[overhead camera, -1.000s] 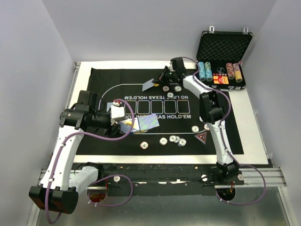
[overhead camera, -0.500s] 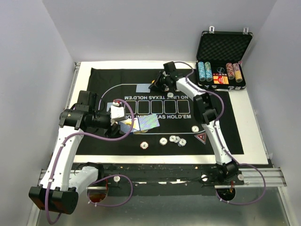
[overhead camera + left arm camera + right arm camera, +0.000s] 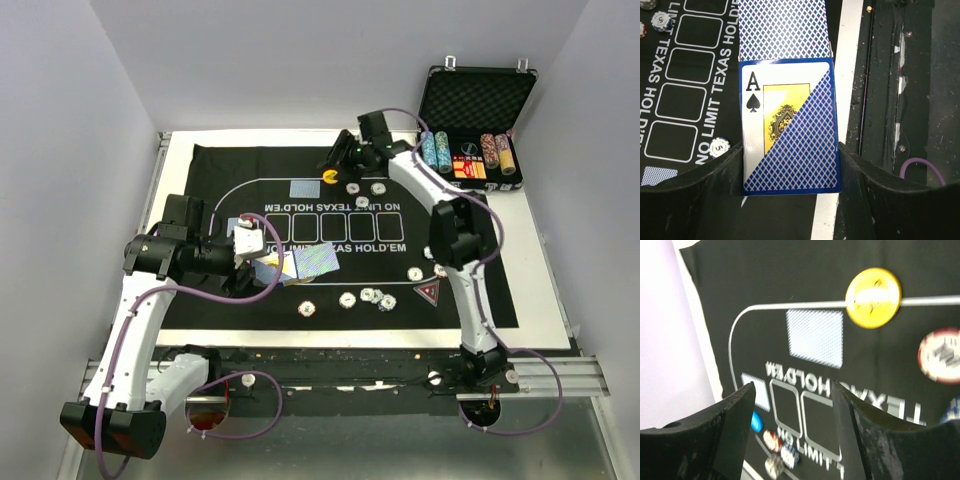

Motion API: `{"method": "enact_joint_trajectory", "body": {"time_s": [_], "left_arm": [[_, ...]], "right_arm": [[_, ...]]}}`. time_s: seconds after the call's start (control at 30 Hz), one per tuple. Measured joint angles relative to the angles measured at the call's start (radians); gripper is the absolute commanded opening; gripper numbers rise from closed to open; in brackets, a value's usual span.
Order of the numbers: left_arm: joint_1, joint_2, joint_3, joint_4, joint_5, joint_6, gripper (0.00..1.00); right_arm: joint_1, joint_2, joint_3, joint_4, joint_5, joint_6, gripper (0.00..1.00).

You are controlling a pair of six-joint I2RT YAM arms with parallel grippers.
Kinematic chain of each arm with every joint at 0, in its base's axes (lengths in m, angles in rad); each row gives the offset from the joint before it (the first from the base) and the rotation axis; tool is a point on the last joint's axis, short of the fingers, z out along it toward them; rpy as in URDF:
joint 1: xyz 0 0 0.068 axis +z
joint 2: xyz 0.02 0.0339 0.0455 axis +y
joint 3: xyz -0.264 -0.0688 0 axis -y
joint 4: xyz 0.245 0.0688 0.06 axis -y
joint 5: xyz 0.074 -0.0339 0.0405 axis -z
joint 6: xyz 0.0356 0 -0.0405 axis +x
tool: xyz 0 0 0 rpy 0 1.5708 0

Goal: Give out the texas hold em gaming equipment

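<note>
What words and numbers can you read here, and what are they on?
"NO LIMIT TEXAS HOLD'EM": white letters on the black mat.
"A" with a black spade: on the card box in the left hand.
"5": on a white chip on the mat.
Yellow button: writing too blurred.
Things in the case: too small to read.

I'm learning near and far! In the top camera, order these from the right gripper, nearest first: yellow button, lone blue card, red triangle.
1. Yellow button, just beside the right gripper.
2. Lone blue card, a bit further left.
3. Red triangle, far away toward the arms' bases.
</note>
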State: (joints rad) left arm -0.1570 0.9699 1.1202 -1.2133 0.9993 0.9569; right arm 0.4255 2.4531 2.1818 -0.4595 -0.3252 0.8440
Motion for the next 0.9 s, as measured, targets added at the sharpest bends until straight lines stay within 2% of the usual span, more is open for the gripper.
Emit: {"method": "enact_joint_trajectory", "body": {"time_s": [0.2, 0.33, 0.47, 0.63, 0.9], "left_arm": [[0.001, -0.01, 0.0, 0.0, 0.0, 0.0, 0.2], [0.001, -0.016, 0.0, 0.0, 0.0, 0.0, 0.2], [0.001, -0.018, 0.0, 0.0, 0.0, 0.0, 0.2], [0.001, -0.021, 0.0, 0.0, 0.0, -0.004, 0.2], [0.001, -0.021, 0.0, 0.0, 0.0, -0.016, 0.2]], "right_arm": [[-0.001, -0.427, -0.363, 0.074, -0.056, -0.024, 0.99], [0.002, -0.768, -0.636, 0.137, -0.118, -0.034, 1.0], [0.026, -0.987, -0.784, 0.146, -0.146, -0.043, 1.0], [0.12, -1.107, -0.895, 0.129, -0.152, -0.05, 1.0], [0.244, -1.125, -1.015, 0.108, -0.157, -0.04, 1.0]]}}
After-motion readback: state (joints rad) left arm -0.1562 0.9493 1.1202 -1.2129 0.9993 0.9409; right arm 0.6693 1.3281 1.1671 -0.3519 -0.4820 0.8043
